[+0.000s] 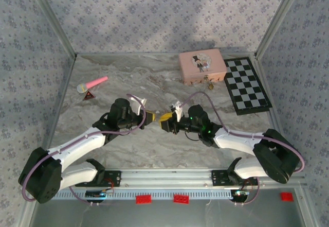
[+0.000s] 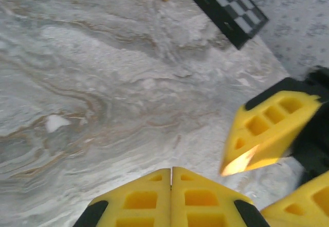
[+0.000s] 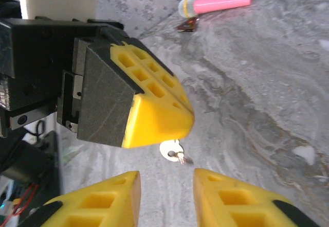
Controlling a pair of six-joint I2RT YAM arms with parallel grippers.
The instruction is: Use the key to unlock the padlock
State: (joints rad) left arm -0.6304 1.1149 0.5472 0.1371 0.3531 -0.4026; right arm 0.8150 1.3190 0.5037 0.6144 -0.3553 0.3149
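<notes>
**Finger state: left shut at the key, right part open**

Left gripper [image 2: 171, 171]: yellow fingers [image 2: 205, 198] pressed flush together, with no gap along the seam in the left wrist view. Seen in the right wrist view as one closed wedge. Small silver key [image 3: 171, 152] at the very tip of that wedge, round bow and ring showing just below the pads. Appears pinched there, though the contact line itself sits in shadow.

Right gripper [image 3: 165, 178]: fingers [image 3: 241, 201] parted by a moderate gap, with nothing between them. Pointed toward the key, which lies just beyond the two tips and apart from both pads.

Both grippers tip to tip in the top external view, close to touching, above the middle of the marble-patterned table [image 1: 154, 150]. Arms angled inward from the near edge.

Padlock [image 1: 209, 85]: tiny brass-gold body resting on the table at the far right, just in front of the pink tin box [image 1: 202, 66], close against its front edge. Well apart from both grippers and from the key. Shackle too small to tell whether open or closed.

Black-and-white chessboard [image 1: 247, 85] lying flat just to the right of the padlock. Pink toy microphone [image 1: 92, 84] at the far left of the table, with a small red triangular piece [image 1: 89, 97] just beside it.
</notes>
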